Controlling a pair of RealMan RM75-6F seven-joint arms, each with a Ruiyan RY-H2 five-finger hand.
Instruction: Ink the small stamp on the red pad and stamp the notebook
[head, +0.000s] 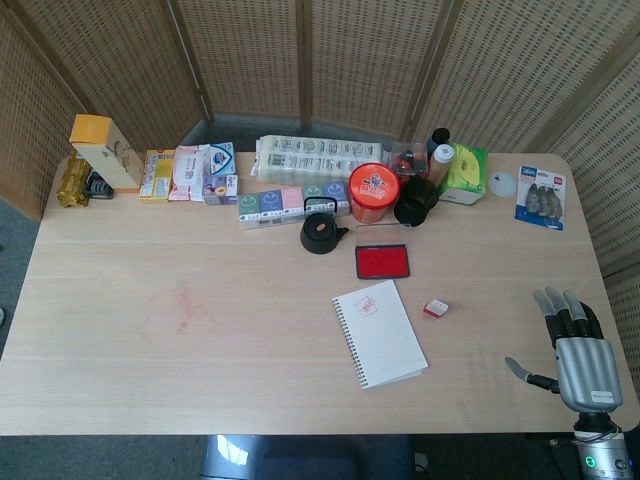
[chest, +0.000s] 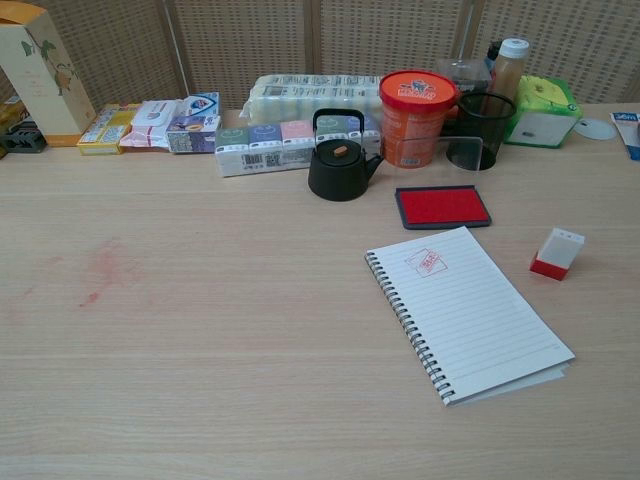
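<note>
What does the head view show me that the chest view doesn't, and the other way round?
Only the head view shows the right hand, open with fingers apart at the table's right edge, and the whole blue blister pack. The chest view adds nothing new, only a closer look. Both show the white spiral notebook already bearing a red stamp mark, the rectangular red ink pad and the small white-and-red stamp standing right of the notebook. Neither shows the left hand.

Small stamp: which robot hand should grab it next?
Right. The right robot hand is held open over the table's right side, nearest the small stamp beside the notebook. The left robot hand is in neither view.
</note>
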